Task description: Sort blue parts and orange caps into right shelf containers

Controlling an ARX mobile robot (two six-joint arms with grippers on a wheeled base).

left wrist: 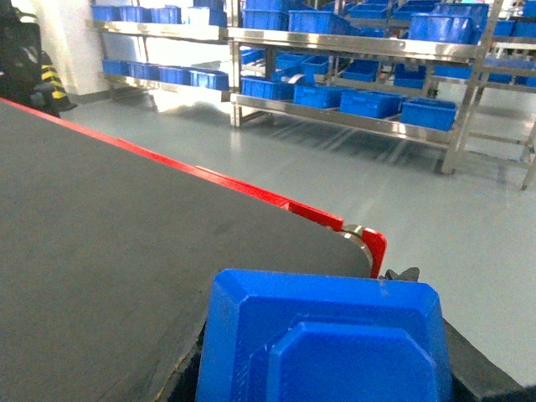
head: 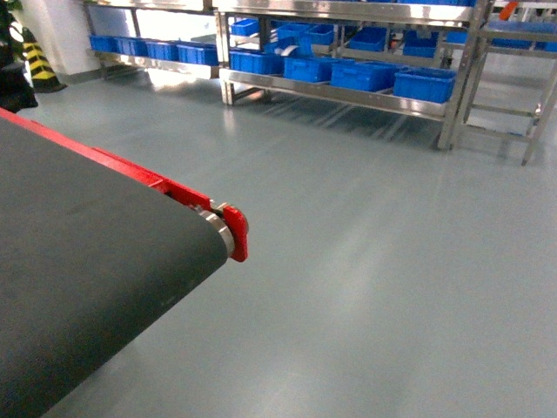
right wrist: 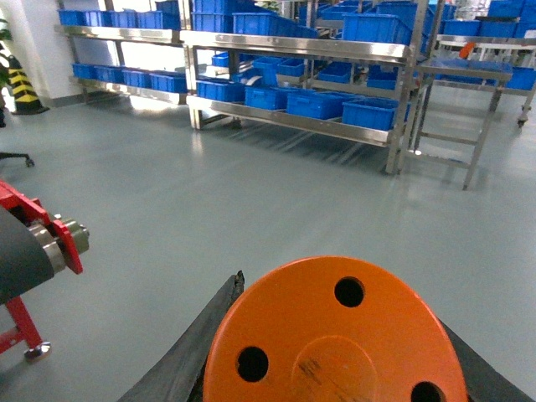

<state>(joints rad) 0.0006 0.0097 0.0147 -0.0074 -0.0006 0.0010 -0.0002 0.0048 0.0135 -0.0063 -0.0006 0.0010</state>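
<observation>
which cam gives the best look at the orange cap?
Right wrist view. The orange cap fills the lower frame close up, flat face toward the camera, with three round holes visible. It sits between dark shapes at either side; the jaws themselves can't be made out. Head and left wrist views show no orange cap at all.

Dark, matte black end effector (right wrist: pixel 335 394) edges visible at lower corners of both wrist views.
</observation>
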